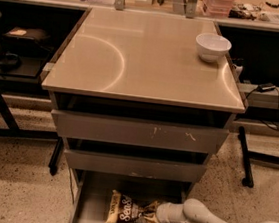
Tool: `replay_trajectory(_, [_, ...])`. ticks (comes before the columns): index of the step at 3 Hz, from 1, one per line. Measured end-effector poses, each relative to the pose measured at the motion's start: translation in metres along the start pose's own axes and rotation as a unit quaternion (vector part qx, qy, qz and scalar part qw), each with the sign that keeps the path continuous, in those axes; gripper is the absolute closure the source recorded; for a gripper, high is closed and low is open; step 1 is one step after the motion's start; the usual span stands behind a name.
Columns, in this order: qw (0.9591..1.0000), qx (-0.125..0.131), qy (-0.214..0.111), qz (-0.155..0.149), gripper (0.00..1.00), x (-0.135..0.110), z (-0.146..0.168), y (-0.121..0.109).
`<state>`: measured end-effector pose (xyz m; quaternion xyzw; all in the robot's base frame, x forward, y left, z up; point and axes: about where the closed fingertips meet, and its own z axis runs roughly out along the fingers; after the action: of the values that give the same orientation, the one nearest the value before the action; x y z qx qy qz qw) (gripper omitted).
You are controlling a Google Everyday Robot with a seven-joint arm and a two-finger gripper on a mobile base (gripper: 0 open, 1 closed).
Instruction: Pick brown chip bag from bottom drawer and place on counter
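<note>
The brown chip bag [124, 210] is held just off the floor of the open bottom drawer [92, 215], white lettering up, its pale end to the left. My gripper [152, 213] reaches in from the lower right, low inside the drawer. It is shut on the bag's right end, which looks pinched together there. The white arm runs off to the lower right corner. The beige counter [145, 59] is above the cabinet, well above the gripper.
A white bowl [213, 45] stands at the counter's back right corner. Two grey-fronted drawers [137, 132] overhang the bottom drawer, both slightly pulled out. Dark side shelves flank the cabinet on the left [22, 39] and right. A cable [276, 106] hangs at right.
</note>
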<state>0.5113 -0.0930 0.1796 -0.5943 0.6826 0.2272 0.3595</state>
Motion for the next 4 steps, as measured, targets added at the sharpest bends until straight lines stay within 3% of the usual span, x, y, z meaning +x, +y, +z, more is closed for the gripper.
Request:
replay_trajectory(1, [0.9979,0.012,-0.043,-0.048,1.00,-0.043,-0.061,0.026])
replay_trajectory(2, [0.9922,0.021,-0.076,-0.097,1.00,-0.084,-0.129,0.063])
replay_trajectory(3, [0.9870,0.040,-0.088,-0.129,1.00,-0.113,-0.197,0.088])
replay_trajectory(4, [0.9815,0.082,-0.074,-0.157,1.00,-0.153,-0.270,0.098])
